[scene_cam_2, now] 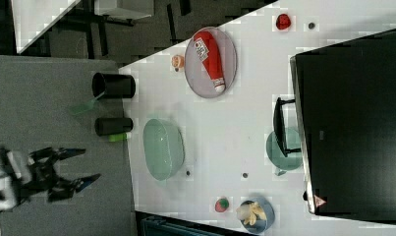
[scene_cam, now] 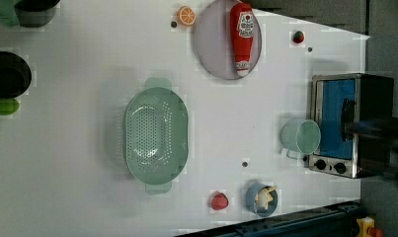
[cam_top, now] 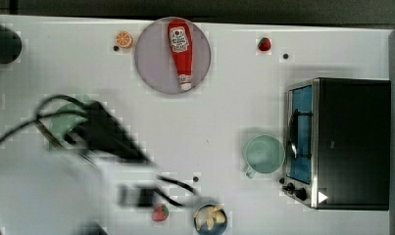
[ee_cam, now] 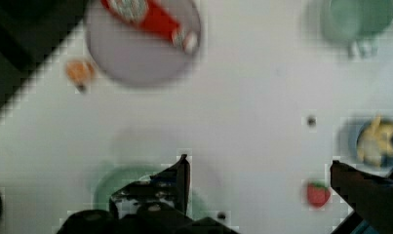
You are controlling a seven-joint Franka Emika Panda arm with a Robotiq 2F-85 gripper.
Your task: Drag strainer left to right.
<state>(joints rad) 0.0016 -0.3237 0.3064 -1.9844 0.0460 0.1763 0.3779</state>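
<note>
The end effector (scene_cam_2: pixel 80 167) hangs wide open and empty, high above the bench. The strainer (scene_cam_2: pixel 163 149) sits just inside the bench's edge, toward the right view's right, its long axis parallel to that line.

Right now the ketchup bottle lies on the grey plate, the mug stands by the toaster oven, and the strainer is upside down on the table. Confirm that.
One thing is wrong: the strainer is not upside down. The left view shows its open side up, with the small holes across the bottom visible inside. The rest holds: the ketchup bottle lies on the grey plate, and the mug stands by the toaster oven.
</note>
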